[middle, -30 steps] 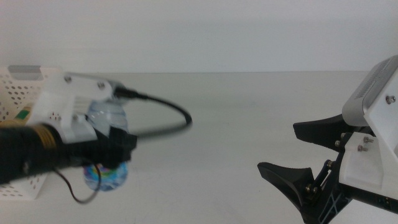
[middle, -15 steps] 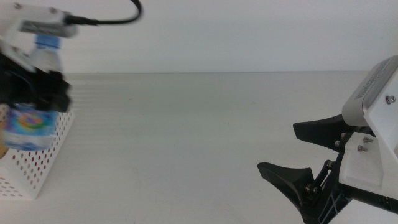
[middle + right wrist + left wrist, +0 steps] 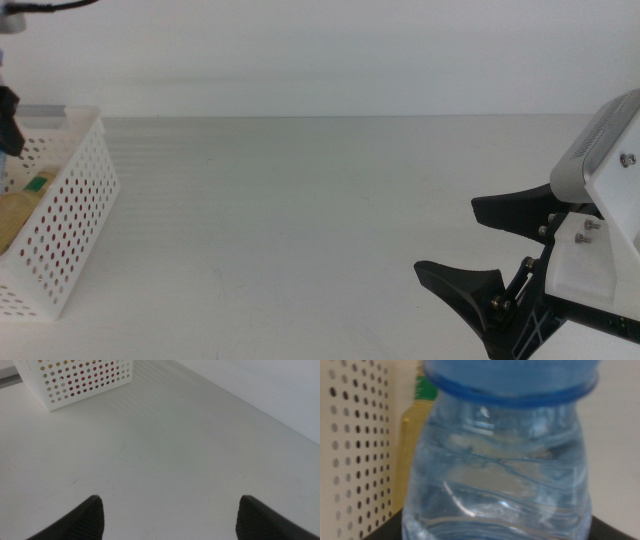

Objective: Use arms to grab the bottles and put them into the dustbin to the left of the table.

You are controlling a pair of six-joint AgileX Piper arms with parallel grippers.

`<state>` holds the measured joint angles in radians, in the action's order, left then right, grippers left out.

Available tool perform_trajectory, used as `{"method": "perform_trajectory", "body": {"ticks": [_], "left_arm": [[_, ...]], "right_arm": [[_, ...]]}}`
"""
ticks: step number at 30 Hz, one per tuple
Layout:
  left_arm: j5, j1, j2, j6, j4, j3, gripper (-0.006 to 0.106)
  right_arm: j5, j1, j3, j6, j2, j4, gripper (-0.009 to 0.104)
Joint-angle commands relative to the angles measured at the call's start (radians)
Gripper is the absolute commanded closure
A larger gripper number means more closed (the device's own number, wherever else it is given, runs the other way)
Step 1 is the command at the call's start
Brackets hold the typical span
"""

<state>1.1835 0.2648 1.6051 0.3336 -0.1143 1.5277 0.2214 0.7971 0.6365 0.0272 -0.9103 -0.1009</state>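
The small clear water bottle (image 3: 500, 475) with its blue cap fills the left wrist view, and my left gripper (image 3: 497, 532) is shut on it, dark jaws at both sides of its body. It hangs over the white perforated dustbin (image 3: 75, 200) at the table's left end. In the middle view only a dark bit of that left gripper (image 3: 8, 120) shows at the edge. The pale-yellow tea bottle (image 3: 15, 215) lies inside the dustbin, and red shows through the wall's holes. My right gripper (image 3: 447, 238) waits open at the right, nothing between its jaws.
The white-grey table (image 3: 320, 200) stretches between the dustbin and the right gripper. The right wrist view shows the dustbin (image 3: 75, 380) far across the bare tabletop (image 3: 170, 440). A pale wall stands behind the table.
My left arm has carried the water bottle left and up, from in front of the dustbin to over it, leaving the middle view. The right arm has not moved.
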Motion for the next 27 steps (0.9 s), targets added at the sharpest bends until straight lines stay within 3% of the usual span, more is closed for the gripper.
{"method": "perform_trajectory", "body": {"ticks": [1,18,22,27], "left_arm": [[-0.019,0.025,-0.001,0.016,-0.023,0.067,0.104],[0.053,0.076,0.229,0.038,-0.015,0.087,0.102],[0.053,0.076,0.231,0.085,-0.017,0.087,0.090],[0.053,0.076,0.231,0.090,-0.015,0.087,0.056]], "right_arm": [[-0.066,0.000,0.028,-0.014,0.009,-0.009,0.017],[-0.066,0.000,0.028,-0.014,0.009,-0.009,0.017],[-0.066,0.000,0.028,-0.014,0.009,-0.009,0.017],[-0.066,0.000,0.028,-0.014,0.009,-0.009,0.017]]}}
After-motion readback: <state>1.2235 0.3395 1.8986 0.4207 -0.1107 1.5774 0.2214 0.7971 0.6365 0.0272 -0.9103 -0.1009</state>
